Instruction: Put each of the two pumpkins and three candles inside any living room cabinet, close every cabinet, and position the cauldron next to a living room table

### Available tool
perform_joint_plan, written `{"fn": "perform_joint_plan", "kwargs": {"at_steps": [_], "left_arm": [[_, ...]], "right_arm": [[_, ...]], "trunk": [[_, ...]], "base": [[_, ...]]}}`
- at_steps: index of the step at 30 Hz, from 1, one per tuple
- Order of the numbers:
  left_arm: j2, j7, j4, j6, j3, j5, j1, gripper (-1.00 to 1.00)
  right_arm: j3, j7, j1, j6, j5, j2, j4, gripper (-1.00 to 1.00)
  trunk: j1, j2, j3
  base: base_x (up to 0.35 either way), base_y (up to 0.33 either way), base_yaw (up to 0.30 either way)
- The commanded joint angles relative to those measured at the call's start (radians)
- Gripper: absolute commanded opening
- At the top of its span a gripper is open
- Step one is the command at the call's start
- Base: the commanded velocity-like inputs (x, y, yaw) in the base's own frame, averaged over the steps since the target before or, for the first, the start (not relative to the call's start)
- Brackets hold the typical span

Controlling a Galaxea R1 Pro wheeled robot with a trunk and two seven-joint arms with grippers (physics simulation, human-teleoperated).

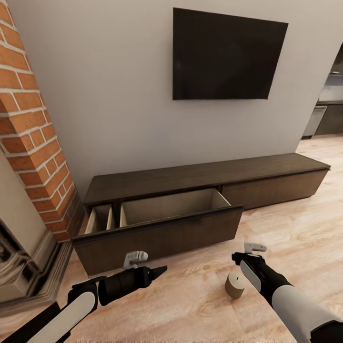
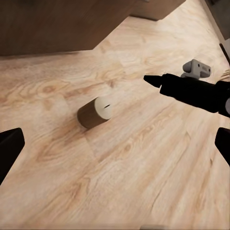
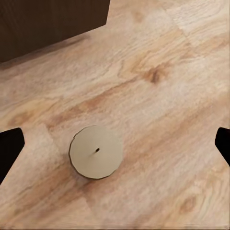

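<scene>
One candle (image 1: 235,285) upright on the wooden floor (image 1: 190,305), in front of the cabinet (image 1: 200,190), just beside the right pincer (image 1: 237,258). Cabinet drawer (image 1: 162,224) pulled out, pale inside. Right pincer over the candle (image 3: 96,152), fingers spread wide, gripping nothing. Left pincer (image 1: 159,271) low above the floor, also spread open and holding nothing.
</scene>
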Motion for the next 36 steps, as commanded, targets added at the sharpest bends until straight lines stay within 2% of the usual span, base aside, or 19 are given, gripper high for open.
{"fn": "perform_joint_plan", "kwargs": {"at_steps": [1, 9, 25, 36], "left_arm": [[0.001, 0.008, -0.002, 0.000, -0.002, 0.011, -0.001, 1.00], [0.001, -0.017, -0.002, 0.001, -0.002, 0.011, -0.001, 1.00], [0.001, -0.018, -0.002, 0.001, -0.001, 0.011, -0.001, 1.00], [0.001, -0.017, -0.001, 0.002, 0.001, 0.011, -0.001, 1.00]], "right_arm": [[0.008, -0.006, -0.001, 0.009, -0.007, -0.001, -0.002, 1.00], [0.009, 0.000, -0.001, 0.021, -0.005, -0.001, 0.000, 1.00], [0.013, 0.002, -0.001, 0.016, 0.002, 0.000, -0.001, 1.00], [0.015, 0.035, 0.000, 0.013, 0.003, 0.001, -0.003, 1.00]], "trunk": [[0.000, -0.001, -0.005], [0.004, -0.003, -0.036], [0.011, -0.006, -0.098], [0.016, -0.009, -0.140]], "base": [[0.000, 0.000, 0.000], [0.000, 0.000, 0.000], [0.000, 0.000, 0.000], [0.000, 0.000, 0.000]]}}
